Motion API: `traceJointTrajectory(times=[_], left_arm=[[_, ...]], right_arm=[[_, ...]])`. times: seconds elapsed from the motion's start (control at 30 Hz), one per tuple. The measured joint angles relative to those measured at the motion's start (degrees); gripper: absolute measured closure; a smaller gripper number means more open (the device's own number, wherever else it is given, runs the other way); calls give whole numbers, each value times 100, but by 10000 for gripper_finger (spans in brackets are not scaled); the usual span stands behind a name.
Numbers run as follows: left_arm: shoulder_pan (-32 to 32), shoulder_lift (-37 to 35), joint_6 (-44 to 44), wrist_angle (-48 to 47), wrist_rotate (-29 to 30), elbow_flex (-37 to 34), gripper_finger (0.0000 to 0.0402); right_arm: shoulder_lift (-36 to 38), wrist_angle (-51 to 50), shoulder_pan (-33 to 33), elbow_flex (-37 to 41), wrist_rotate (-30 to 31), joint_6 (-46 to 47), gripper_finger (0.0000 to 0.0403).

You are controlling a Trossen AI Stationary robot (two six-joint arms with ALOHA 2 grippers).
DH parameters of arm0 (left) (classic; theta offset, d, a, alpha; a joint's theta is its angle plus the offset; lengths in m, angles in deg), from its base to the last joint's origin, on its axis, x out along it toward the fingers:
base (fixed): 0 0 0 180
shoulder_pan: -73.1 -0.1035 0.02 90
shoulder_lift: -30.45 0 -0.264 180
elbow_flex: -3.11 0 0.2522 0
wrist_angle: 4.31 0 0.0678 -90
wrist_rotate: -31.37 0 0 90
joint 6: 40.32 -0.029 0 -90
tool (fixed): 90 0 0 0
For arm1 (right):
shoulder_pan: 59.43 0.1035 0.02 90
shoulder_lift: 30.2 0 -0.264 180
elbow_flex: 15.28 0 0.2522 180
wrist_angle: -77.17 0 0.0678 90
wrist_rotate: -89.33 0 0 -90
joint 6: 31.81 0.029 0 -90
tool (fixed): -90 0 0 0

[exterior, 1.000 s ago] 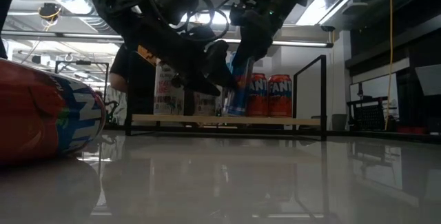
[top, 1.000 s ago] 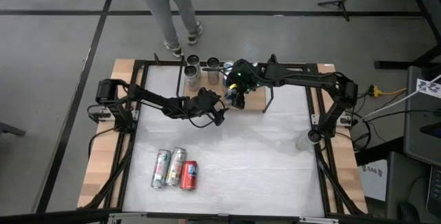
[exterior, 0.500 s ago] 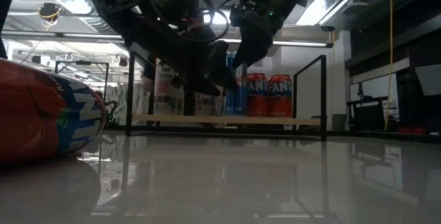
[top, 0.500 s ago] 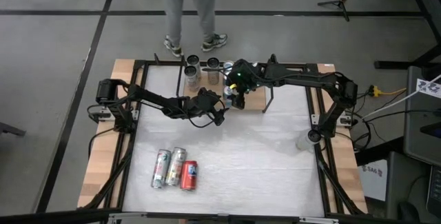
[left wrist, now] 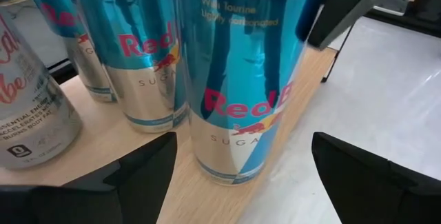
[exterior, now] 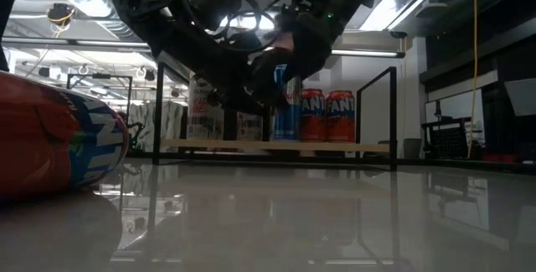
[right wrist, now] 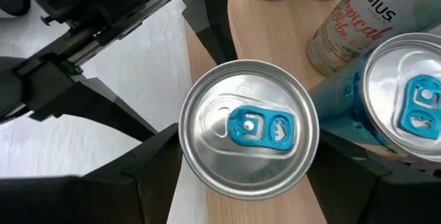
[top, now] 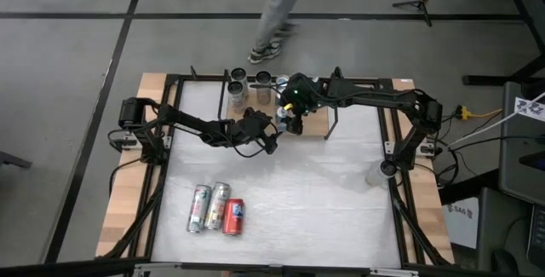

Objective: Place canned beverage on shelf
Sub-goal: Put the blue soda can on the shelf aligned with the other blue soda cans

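**At the far shelf: blue can upright on the board, right gripper on it**

Over the far middle of the table, the right gripper point(top: 294, 115) points down at a slant. Its two dark fingers press against opposite sides of the tall blue-and-silver beverage can point(left wrist: 241, 93). From its wrist camera the round silver lid sits squarely between them.

The can stands on the small light-wood shelf with black rod uprights point(exterior: 276, 145), close to one edge of the board. It stands just beside two more blue-and-silver cans point(left wrist: 145, 58) and near a white can point(left wrist: 27, 107). Two orange cans point(exterior: 327, 115) stand further along the shelf.

The can's long axis is vertical and it lies directly beneath the right gripper, so any release turns on a straight upward exit. That arm is plainly the nearer one.

The left gripper point(top: 271, 134) hovers on the near side of the shelf with its fingers spread wide. It faces the can but does not touch it.

A second ago the can hung tilted, with its base off the board. Half a second ago it was upright, and now it looks settled level with its neighbours. Both arms have barely shifted from above, while the person point(top: 277, 13) beyond the table has walked rightward.

Three spare cans point(top: 217, 209) lie on the near left of the white tabletop point(top: 324, 192).
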Motion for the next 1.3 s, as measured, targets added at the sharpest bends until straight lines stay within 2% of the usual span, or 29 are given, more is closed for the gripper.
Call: traceJointTrajectory(times=[0.37, 0.67, 1.3], left_arm=[[0, 0, 26, 76, 59, 0, 72], [0, 0, 139, 140, 64, 0, 72], [0, 0, 135, 140, 46, 0, 72]], right_arm=[[204, -466, 2, -400, 64, 0, 125], [204, -792, 3, -417, 107, 0, 125], [135, -672, 7, -417, -49, 2, 125]])
